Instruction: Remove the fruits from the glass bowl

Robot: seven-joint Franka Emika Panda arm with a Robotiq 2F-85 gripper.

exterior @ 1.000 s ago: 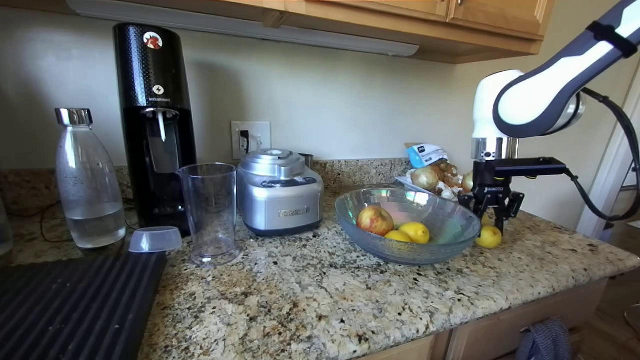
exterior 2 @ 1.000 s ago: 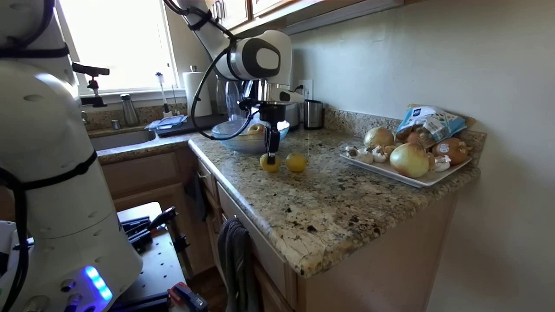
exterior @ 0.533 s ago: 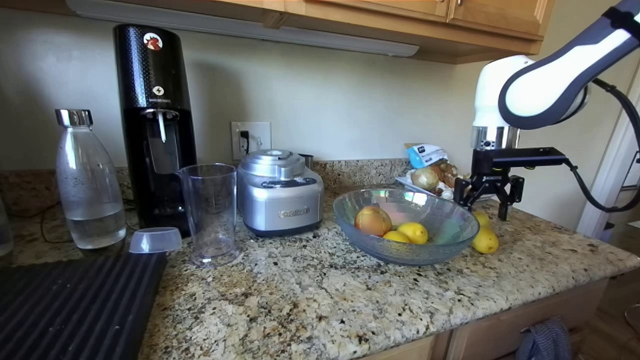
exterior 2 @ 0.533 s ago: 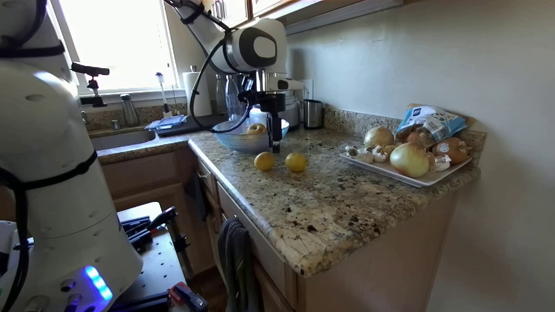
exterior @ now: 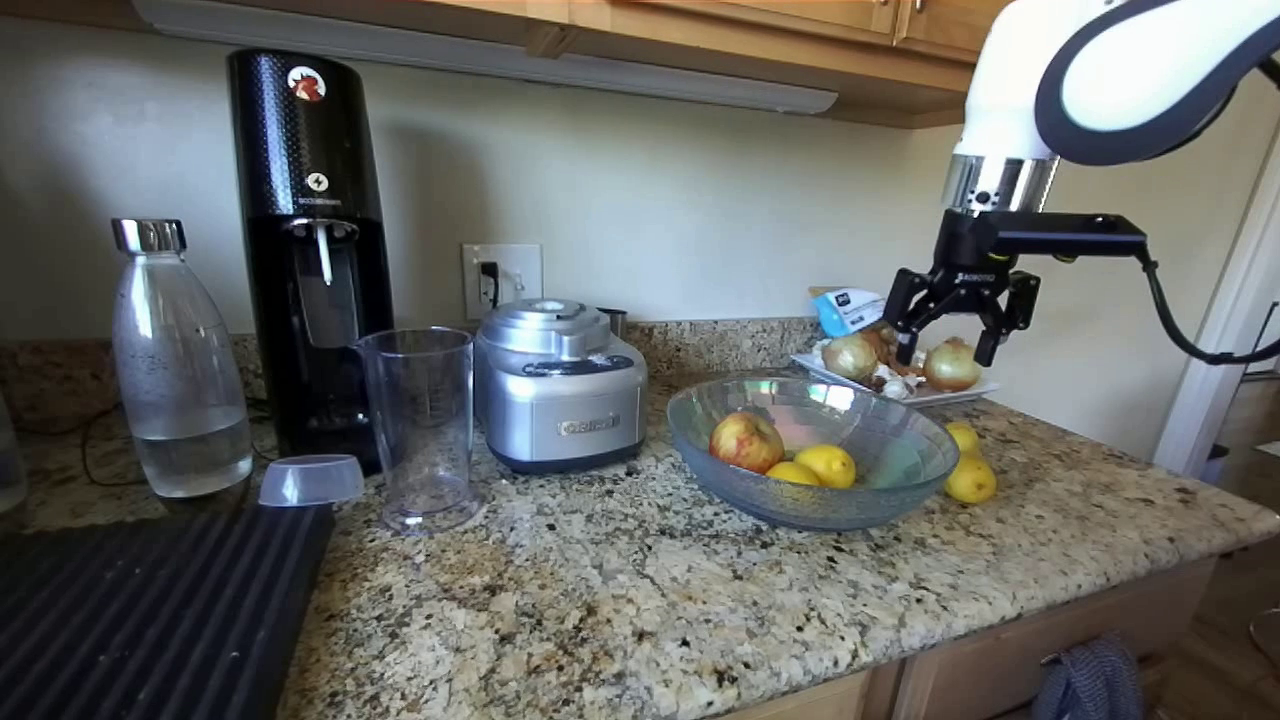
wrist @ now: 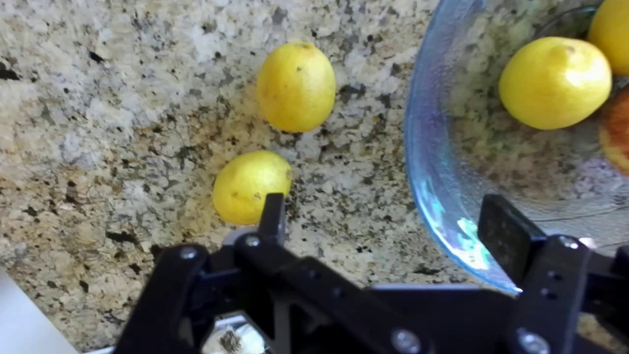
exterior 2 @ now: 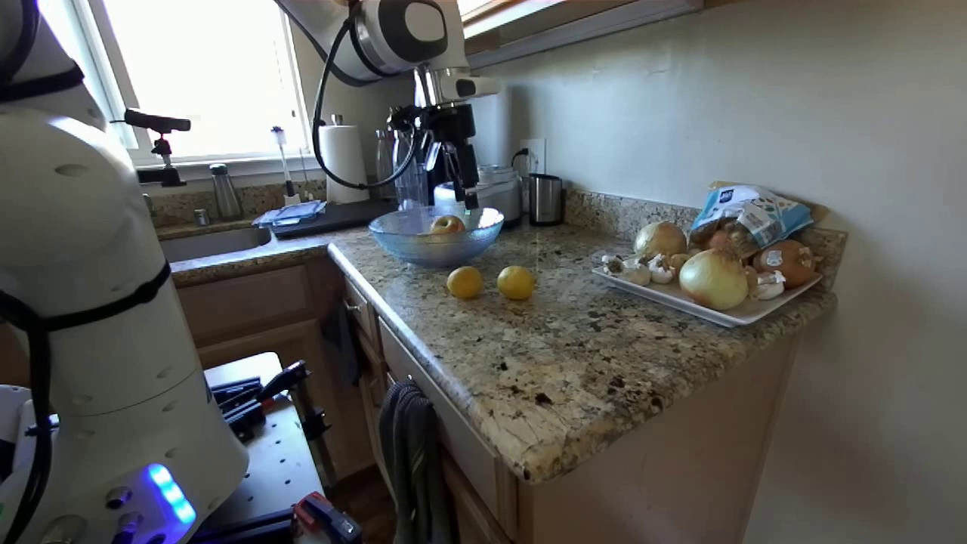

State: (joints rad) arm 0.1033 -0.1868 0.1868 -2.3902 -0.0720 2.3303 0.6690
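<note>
The glass bowl (exterior: 740,500) rests on the counter, holding a red-yellow apple (exterior: 746,442) and two lemons, one lemon (exterior: 828,465) partly covering another lemon (exterior: 793,473). Outside the bowl, a near lemon (exterior 2: 464,282) and a far lemon (exterior 2: 516,282) lie on the granite a short distance apart. My gripper (exterior: 946,352) hangs above them near the bowl's rim, its jaws wide apart with nothing between. In the wrist view one fingertip (wrist: 508,236) overlaps the bowl's edge from above, and the left one overlaps a loose lemon (wrist: 251,187).
A white tray (exterior 2: 672,302) of onions, garlic and a blue bag stands at the counter's end by the wall. Beside the bowl are a steel food processor (exterior: 565,410) and a clear pitcher (exterior: 420,430). Wooden cabinets (exterior: 700,40) hang overhead.
My gripper has opened, let go of the near lemon and risen well above the counter. That lemon has rolled slightly and now lies on the granite beside the other.
</note>
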